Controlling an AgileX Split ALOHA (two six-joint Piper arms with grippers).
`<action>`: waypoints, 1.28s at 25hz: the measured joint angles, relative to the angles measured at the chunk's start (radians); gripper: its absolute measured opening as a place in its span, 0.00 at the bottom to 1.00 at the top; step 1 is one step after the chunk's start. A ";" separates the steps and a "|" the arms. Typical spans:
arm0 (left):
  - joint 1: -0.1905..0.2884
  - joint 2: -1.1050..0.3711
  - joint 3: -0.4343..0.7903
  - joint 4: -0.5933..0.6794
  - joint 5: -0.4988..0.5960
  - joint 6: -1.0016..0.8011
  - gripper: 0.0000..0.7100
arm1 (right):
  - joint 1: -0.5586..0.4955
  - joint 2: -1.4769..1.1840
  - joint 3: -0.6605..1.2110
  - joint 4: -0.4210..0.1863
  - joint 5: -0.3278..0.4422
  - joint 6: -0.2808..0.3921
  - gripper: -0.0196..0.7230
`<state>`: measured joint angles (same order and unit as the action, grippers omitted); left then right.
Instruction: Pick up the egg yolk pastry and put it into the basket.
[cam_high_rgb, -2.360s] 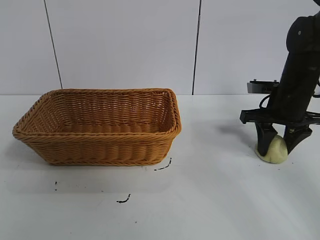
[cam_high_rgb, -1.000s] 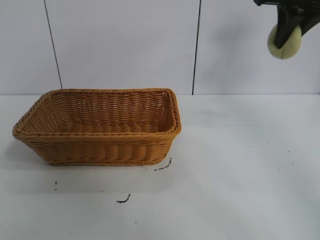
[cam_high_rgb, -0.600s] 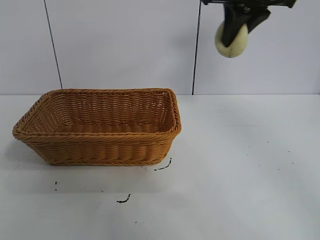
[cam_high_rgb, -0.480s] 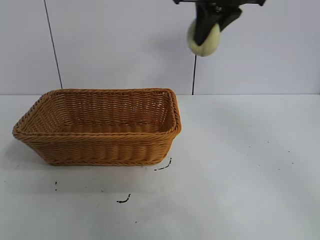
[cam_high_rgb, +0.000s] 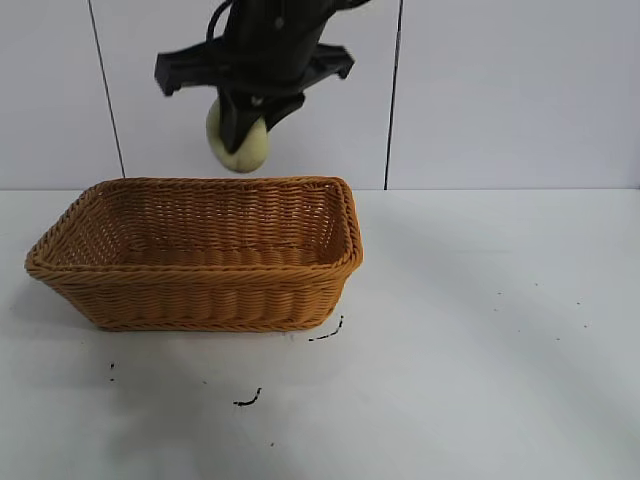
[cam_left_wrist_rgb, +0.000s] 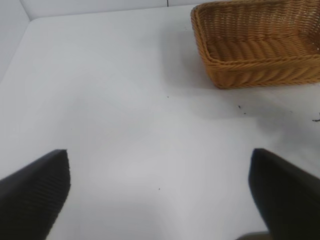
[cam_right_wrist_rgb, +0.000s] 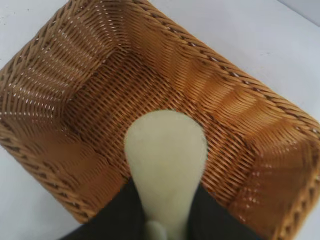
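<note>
My right gripper (cam_high_rgb: 243, 128) is shut on the egg yolk pastry (cam_high_rgb: 240, 145), a pale yellow-green lump, and holds it in the air above the middle of the golden-brown wicker basket (cam_high_rgb: 200, 290). In the right wrist view the pastry (cam_right_wrist_rgb: 166, 165) is squeezed between the dark fingers, with the basket's inside (cam_right_wrist_rgb: 90, 95) right below. My left gripper (cam_left_wrist_rgb: 160, 195) is open and empty over bare table; the basket (cam_left_wrist_rgb: 260, 70) shows far off in its view.
The white table (cam_high_rgb: 480, 350) has a few small black marks (cam_high_rgb: 247, 400) in front of the basket. A white panelled wall stands behind.
My right gripper lifted the pastry off the table at the right, carried it high to the left, and now holds it lower, over the basket.
</note>
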<state>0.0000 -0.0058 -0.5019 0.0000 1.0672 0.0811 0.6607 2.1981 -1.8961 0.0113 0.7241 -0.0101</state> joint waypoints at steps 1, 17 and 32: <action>0.000 0.000 0.000 0.000 0.000 0.000 0.98 | 0.000 0.029 0.000 0.000 -0.028 0.005 0.19; 0.000 0.000 0.000 0.000 0.000 0.000 0.98 | 0.000 0.153 0.000 0.000 -0.081 0.010 0.78; 0.000 0.000 0.000 0.000 0.000 0.000 0.98 | -0.029 -0.113 -0.002 -0.011 0.074 0.031 0.81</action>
<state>0.0000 -0.0058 -0.5019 0.0000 1.0672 0.0811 0.6314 2.0849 -1.8977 0.0000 0.7980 0.0204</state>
